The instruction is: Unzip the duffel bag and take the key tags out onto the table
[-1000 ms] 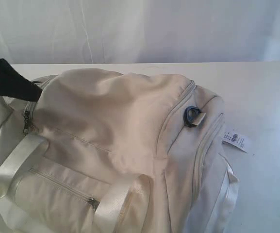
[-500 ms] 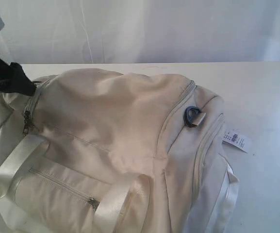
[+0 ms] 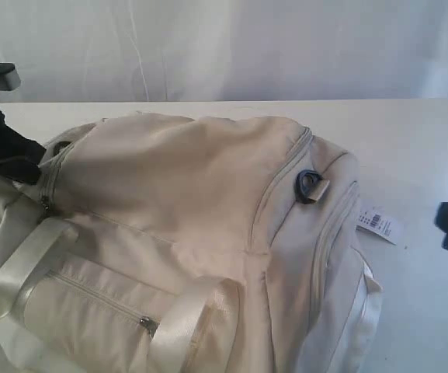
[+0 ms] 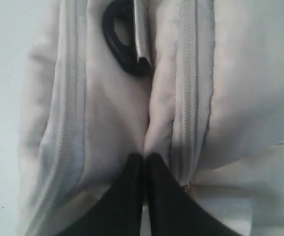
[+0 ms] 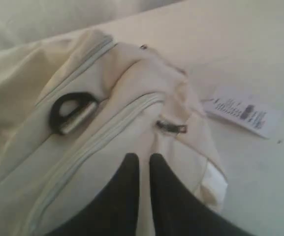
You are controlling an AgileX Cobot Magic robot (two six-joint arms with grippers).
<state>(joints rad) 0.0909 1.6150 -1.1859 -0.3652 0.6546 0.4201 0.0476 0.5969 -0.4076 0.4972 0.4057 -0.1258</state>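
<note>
1. The bag (image 3: 177,194) lies on its side on the white counter (image 3: 410,140), filling the left and middle of the exterior view. Its zippers look closed.
2. The left end effector (image 4: 144,158) is at the bag's left end. Its fingers are pressed almost together, with only a hairline slit between them.
3. Its tips rest against a raised fold of fabric between two zipper lines, near a black D-ring (image 4: 124,44). Whether the fold is actually pinched cannot be told.
4. The right end effector (image 5: 143,160) is narrow, with a slim gap between the fingers and nothing in it.
5. In the exterior view it is at the right edge, above the counter and apart from the bag, touching nothing.
6. From its wrist view the tips point toward the bag's right end, where a metal zipper pull (image 5: 171,127) lies.
7. A white barcode label (image 3: 379,224) lies on the counter just beside that end.
</note>
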